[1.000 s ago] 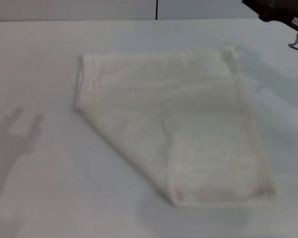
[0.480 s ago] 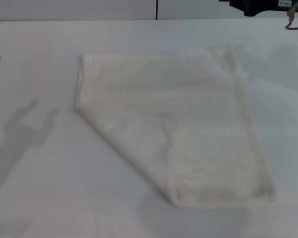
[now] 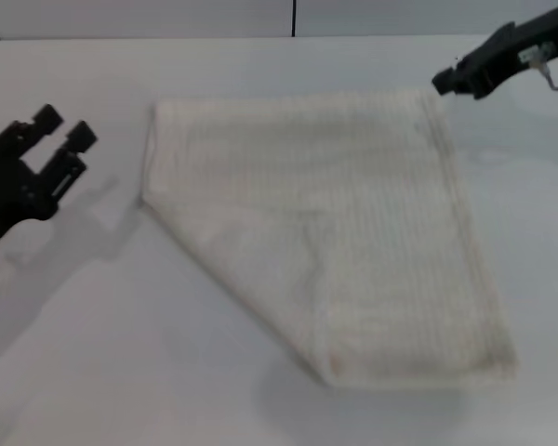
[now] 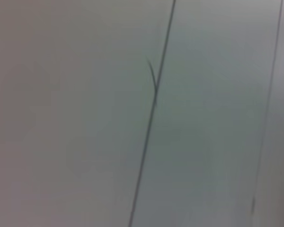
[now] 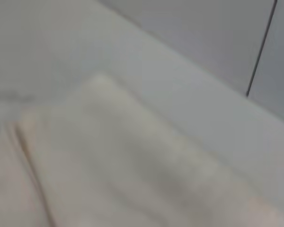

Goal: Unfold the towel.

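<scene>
The towel [image 3: 325, 223] is a large cream-white ribbed cloth lying folded and flat on the white table, with one diagonal fold edge running from its left corner to its near corner. My left gripper [image 3: 65, 127] hovers left of the towel's left edge, open and empty. My right gripper [image 3: 446, 82] hangs at the towel's far right corner, just beside its hem. The right wrist view shows the towel [image 5: 109, 156] close below. The left wrist view shows no towel.
The white table [image 3: 121, 353] stretches around the towel on all sides. A grey panelled wall with a dark vertical seam [image 3: 293, 17] stands behind the table's far edge; the same kind of seam [image 4: 151, 109] fills the left wrist view.
My left arm has come into view. The left gripper moved in from the left edge toward the towel. The right gripper came down from the top right to the towel's far right corner.
</scene>
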`<action>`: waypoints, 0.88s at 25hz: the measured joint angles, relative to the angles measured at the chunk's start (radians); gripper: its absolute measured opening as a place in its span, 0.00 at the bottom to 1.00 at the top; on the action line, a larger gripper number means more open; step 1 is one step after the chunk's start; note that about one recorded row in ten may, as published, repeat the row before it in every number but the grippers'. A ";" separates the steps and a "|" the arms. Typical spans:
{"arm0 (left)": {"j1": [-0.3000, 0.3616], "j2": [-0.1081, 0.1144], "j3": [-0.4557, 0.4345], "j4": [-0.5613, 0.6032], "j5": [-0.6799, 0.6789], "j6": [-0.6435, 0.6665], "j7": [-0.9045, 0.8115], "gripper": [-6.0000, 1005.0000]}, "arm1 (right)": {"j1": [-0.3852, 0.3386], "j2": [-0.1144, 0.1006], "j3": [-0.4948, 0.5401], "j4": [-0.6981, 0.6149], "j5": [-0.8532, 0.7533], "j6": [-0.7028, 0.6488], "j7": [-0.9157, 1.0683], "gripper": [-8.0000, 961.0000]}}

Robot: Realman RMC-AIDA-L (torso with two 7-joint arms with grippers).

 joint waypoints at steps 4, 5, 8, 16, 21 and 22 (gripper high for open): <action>-0.025 -0.003 0.057 0.005 0.000 -0.067 -0.003 0.52 | 0.003 0.031 0.000 0.012 -0.071 0.014 0.010 0.01; -0.044 -0.005 0.080 0.003 0.000 -0.102 -0.004 0.50 | 0.002 0.038 0.000 0.021 -0.080 0.022 0.012 0.01; -0.080 -0.011 0.106 -0.008 0.000 -0.143 -0.004 0.51 | -0.004 0.054 0.001 0.048 -0.090 0.066 0.013 0.01; -0.204 -0.017 0.227 -0.040 -0.001 -0.267 -0.027 0.51 | -0.016 0.077 -0.003 0.129 -0.095 0.156 0.015 0.01; -0.254 -0.018 0.281 -0.058 -0.008 -0.317 -0.032 0.51 | -0.021 0.084 -0.003 0.145 -0.098 0.178 0.024 0.01; -0.264 -0.018 0.289 -0.064 -0.008 -0.324 -0.038 0.51 | -0.020 0.084 -0.003 0.147 -0.101 0.178 0.028 0.01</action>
